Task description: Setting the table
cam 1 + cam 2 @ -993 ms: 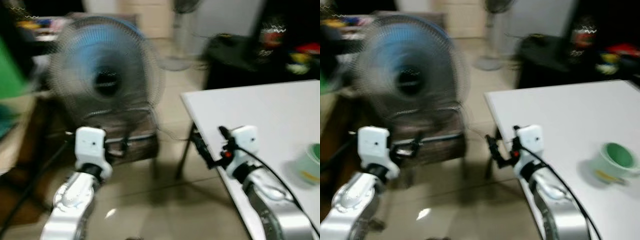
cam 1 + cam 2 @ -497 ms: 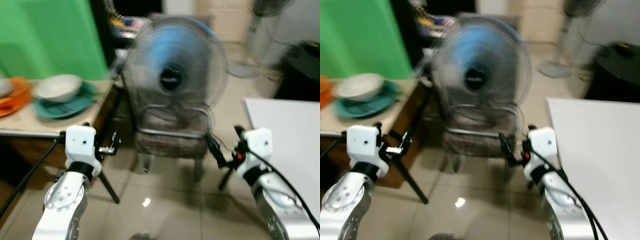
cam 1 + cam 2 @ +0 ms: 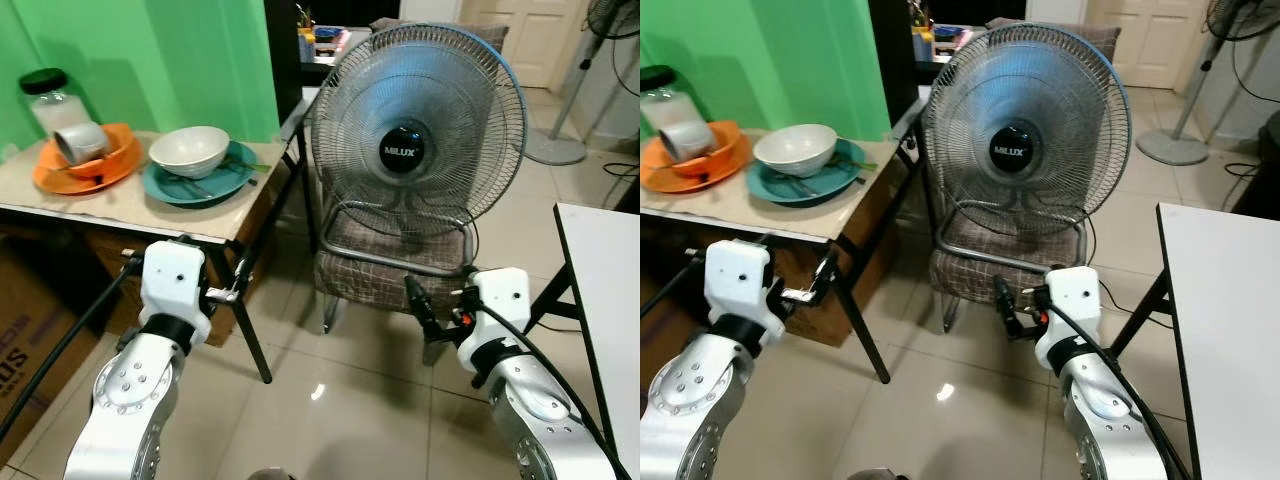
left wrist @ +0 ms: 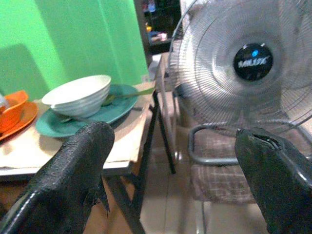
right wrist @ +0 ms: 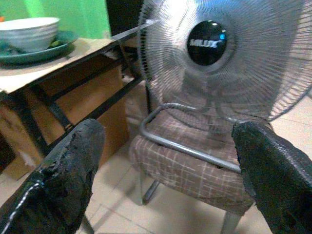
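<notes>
- Left tool (image 4: 170, 170) hangs spread, empty, near the surface (image 3: 120, 205) carrying a white bowl (image 3: 189, 151) on a teal plate (image 3: 215, 186).
- Right tool (image 5: 168, 168) spread before the fan (image 3: 418, 135).

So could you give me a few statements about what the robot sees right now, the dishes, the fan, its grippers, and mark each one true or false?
1. The white bowl sits on the teal plate. True.
2. The fan stands on the floor tiles. False: it stands on the seat of a chair.
3. The left gripper is holding the bowl. False: its fingers are open and empty, short of the side table.
4. An orange plate lies on the same side table as the teal plate. True.
5. The right gripper is shut on a fork. False: its fingers are spread apart and hold nothing.
</notes>
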Robot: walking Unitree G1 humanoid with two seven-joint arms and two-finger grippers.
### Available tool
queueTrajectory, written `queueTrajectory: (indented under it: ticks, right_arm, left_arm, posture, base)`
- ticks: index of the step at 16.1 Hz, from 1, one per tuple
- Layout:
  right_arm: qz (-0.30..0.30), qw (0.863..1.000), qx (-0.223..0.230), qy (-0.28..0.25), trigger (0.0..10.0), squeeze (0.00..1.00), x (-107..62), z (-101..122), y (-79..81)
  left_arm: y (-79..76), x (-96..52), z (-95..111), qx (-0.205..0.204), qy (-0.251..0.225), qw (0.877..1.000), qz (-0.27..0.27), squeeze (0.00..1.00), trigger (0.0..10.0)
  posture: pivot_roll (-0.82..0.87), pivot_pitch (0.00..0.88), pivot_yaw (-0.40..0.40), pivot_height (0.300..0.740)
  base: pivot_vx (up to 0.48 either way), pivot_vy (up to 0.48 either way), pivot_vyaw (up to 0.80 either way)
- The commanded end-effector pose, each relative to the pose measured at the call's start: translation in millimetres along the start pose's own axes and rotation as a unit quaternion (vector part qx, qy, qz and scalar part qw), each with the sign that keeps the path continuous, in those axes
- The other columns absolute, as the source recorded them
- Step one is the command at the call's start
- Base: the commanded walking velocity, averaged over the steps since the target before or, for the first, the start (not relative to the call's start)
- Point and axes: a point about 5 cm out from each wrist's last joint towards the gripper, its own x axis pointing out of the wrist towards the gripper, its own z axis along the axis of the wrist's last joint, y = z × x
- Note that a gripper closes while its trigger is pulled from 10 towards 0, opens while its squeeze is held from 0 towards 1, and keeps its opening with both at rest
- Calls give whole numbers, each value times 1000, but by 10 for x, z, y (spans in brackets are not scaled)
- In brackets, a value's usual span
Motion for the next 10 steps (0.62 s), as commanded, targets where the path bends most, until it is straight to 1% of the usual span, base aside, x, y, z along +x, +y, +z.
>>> queueTrajectory:
  ticks: [1,3,7,10]
  right_arm:
    - [-9,1000,-4,3,10000,1000,26,33,10]
    - [-15,1000,-15,6,10000,1000,32,38,3]
    - [7,1000,-1,9,10000,1000,49,33,31]
    - [11,1000,3,12,10000,1000,60,32,30]
  left_arm:
    - [2,31,-20,3,5,1000,-9,1000,10000]
    - [4,43,-19,4,4,1000,-11,1000,10000]
    - [4,63,-2,4,-1,1000,-12,1000,10000]
    - [12,52,3,2,-4,1000,-10,1000,10000]
  posture:
    - [18,0,69,740]
    - [17,0,69,740]
    - [23,0,61,740]
    - [33,0,52,740]
  base:
    - [0,337,0]
    - [0,337,0]
    - [0,337,0]
    - [0,341,0]
